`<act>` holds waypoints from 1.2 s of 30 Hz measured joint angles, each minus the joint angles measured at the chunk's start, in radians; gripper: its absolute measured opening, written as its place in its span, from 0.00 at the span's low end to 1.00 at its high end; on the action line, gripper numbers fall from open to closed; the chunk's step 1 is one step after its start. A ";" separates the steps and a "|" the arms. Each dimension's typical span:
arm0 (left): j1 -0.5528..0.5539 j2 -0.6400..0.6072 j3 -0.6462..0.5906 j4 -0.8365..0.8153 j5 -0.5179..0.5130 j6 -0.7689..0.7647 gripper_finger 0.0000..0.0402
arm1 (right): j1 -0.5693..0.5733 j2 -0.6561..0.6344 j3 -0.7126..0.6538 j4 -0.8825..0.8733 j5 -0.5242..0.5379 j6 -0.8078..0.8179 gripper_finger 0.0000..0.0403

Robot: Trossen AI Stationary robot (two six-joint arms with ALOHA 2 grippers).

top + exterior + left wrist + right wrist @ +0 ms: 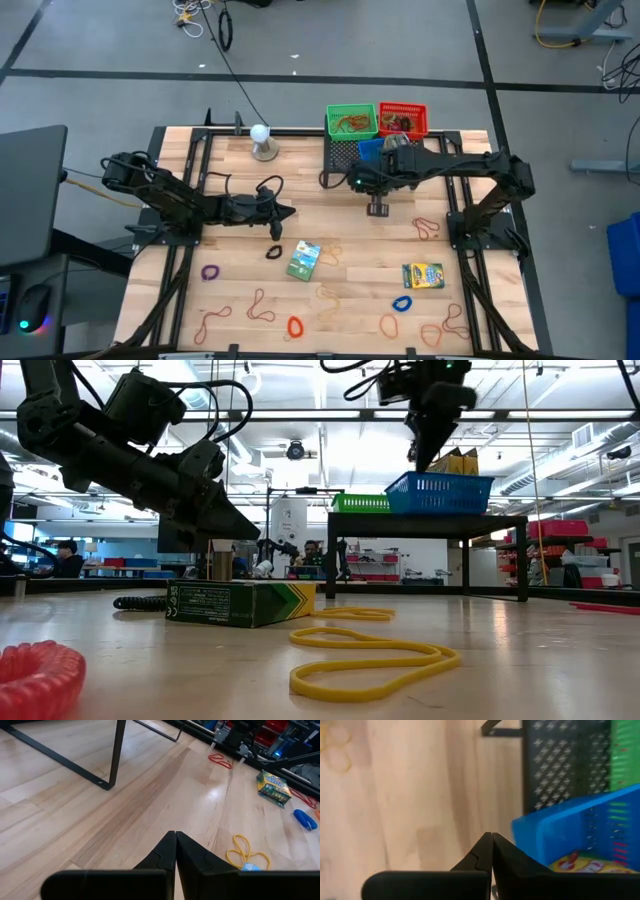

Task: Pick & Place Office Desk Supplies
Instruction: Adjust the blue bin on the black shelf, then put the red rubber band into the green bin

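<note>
Two dark robot arms work above a wooden table (pixel 330 225) strewn with office supplies. The right gripper (pixel 357 182) hangs beside the black mesh rack (pixel 345 152), at the near edge of a blue basket (pixel 580 832) that sits on it; its fingers (pixel 485 852) are pressed together and hold nothing. A green basket (pixel 352 121) and a red basket (pixel 403 119) stand at the rack's back. The left gripper (pixel 288 211) hovers over bare wood near the table's middle, its fingers (pixel 172 852) also closed tight and empty.

A green crayon box (pixel 303 260) lies just in front of the left gripper; fine print covers its side in the low view but is too small to read. A yellow-and-green crayon box (pixel 422 275) lies well to the right, its lettering likewise unreadable. Reddish-tan rubber bands (pixel 262 308), a purple loop (pixel 210 271), a black loop (pixel 274 252), a blue loop (pixel 402 303) and a red loop (pixel 295 326) dot the front half. A white ball on a stand (pixel 262 140) sits at the back.
</note>
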 joint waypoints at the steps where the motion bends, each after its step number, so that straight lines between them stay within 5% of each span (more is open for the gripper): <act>1: 0.000 0.000 0.000 0.000 0.000 0.000 0.04 | -0.007 0.000 0.000 0.012 0.002 -0.002 0.02; 26: 0.001 0.000 0.000 -0.011 0.000 -0.027 0.04 | -0.101 -0.003 0.000 0.152 0.041 -0.048 0.02; 31: 0.010 0.000 0.000 -0.024 0.024 -0.088 0.04 | -0.025 -0.035 0.000 0.193 0.048 0.015 0.02; 36: 0.021 0.000 0.000 -0.026 0.055 -0.084 0.04 | 0.137 -0.047 -0.018 0.255 0.048 0.243 0.01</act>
